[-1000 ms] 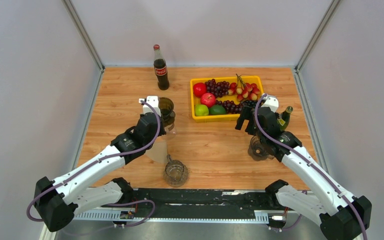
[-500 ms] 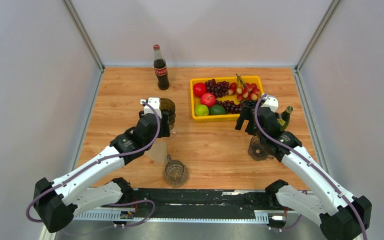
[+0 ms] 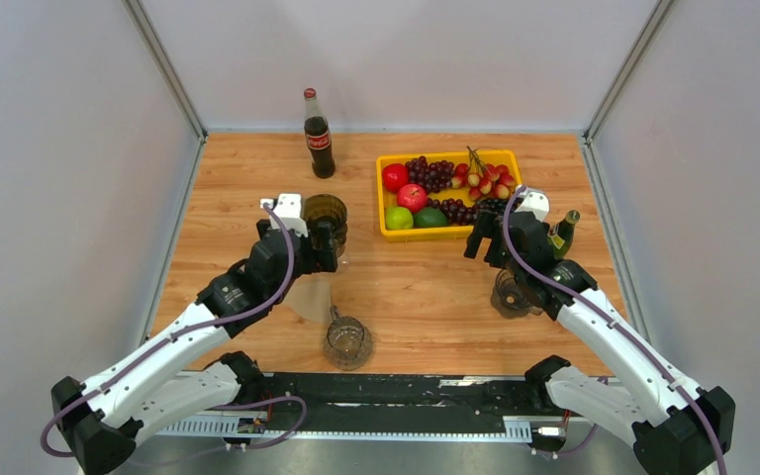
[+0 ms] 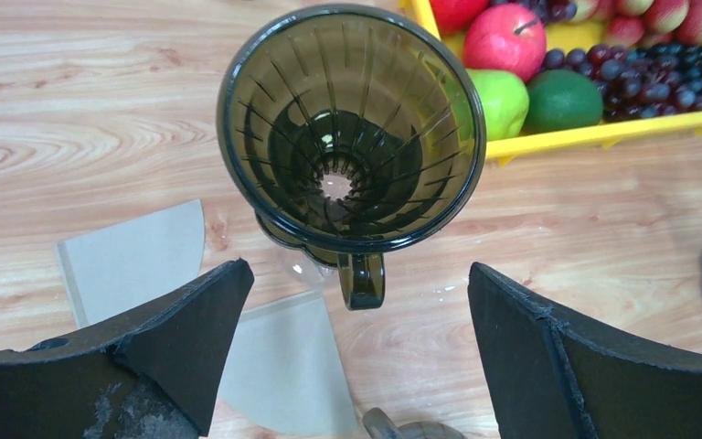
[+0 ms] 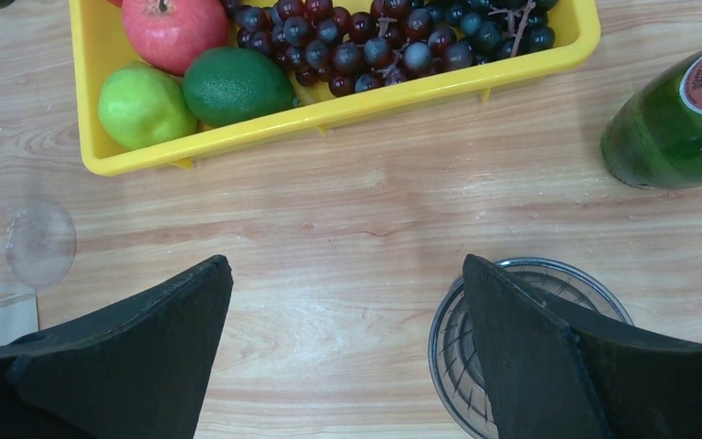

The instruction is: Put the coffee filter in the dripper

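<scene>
Left wrist view: the dripper point(image 4: 352, 128) is seen from straight above, upright, its mouth open and nothing lying inside, its handle turned toward the camera. The coffee filter point(image 4: 137, 261) is not yet in it. Pale paper lies flat on the bench point(image 4: 82, 101) on the dripper's handle side, near it but apart, and is partly covered by one finger, so it cannot be told whether one sheet or two is shown. The left pincer point(image 4: 356, 283) is spread wide, with nothing held or touched, and is carried above the dripper's handle side. The wide spread is judged to suit a descent onto the flat paper, which will probably slide on the wood rather than lift cleanly. Top external view: a small glass vessel point(image 3: 346, 341) is noted beyond the filter from the dripper, toward the arm bases. Right wrist view: the right pincer point(image 5: 345, 265) is likewise held wide apart and empty, well to the dripper's right, near a yellow fruit tray point(image 5: 375, 99) and over a ribbed glass piece point(image 5: 530, 347). It is judged to be kept out of the left arm's way.
</scene>
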